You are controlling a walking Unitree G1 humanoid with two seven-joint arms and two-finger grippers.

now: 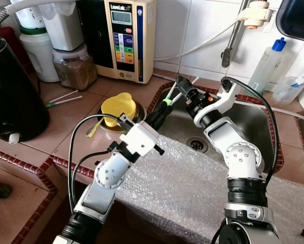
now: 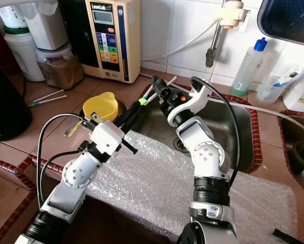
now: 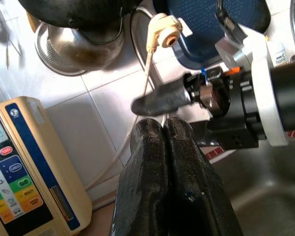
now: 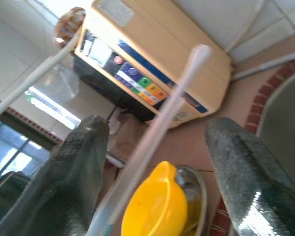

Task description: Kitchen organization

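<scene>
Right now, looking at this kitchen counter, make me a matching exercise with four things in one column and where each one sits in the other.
Things:
1. yellow plastic funnel
2. sheet of clear bubble wrap
3. beige water ionizer with coloured buttons
4. clear spray bottle with blue cap

Places:
A. against the tiled wall, behind the funnel
B. draped over the sink's front edge
C. in a metal bowl beside the sink
D. behind the sink, right of the tap

Pairs: 1-C, 2-B, 3-A, 4-D

Bright even daylight; wrist views soft (perhaps slight motion blur).
</scene>
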